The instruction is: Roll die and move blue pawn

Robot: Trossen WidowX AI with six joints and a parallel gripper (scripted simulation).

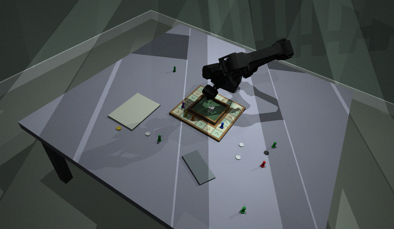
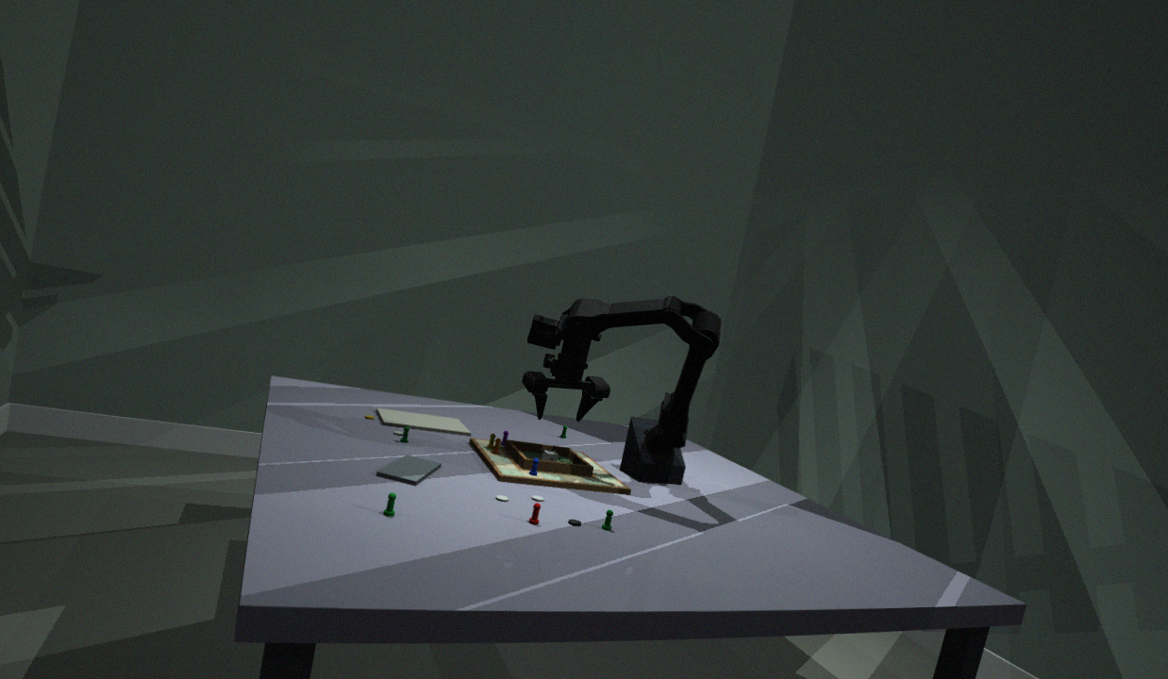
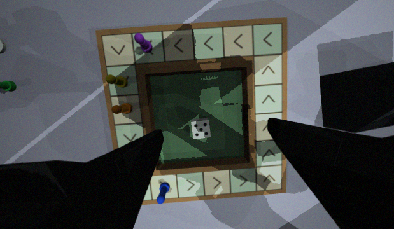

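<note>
My gripper (image 2: 559,419) (image 3: 213,129) is open and empty, high above the board (image 3: 284,95). In the top view its fingertips are hidden. The white die (image 1: 211,108) (image 3: 200,129) is inside the green-floored tray (image 1: 202,117) (image 3: 184,66), below the fingers. The wrist view shows five pips on its upper face; whether it is still moving I cannot tell. The blue pawn (image 1: 221,125) (image 2: 534,467) (image 3: 163,190) stands upright on the square just after the corner, in the bottom row of the wrist view. Arrows there point right, then up the right side.
Purple (image 1: 183,105) (image 3: 144,43), yellow (image 3: 117,80) and orange (image 1: 193,117) (image 3: 122,109) pawns stand on other squares. Around the board are several green pawns, a red pawn (image 1: 263,164), several discs, a pale panel (image 1: 134,111) and a grey panel (image 1: 198,167).
</note>
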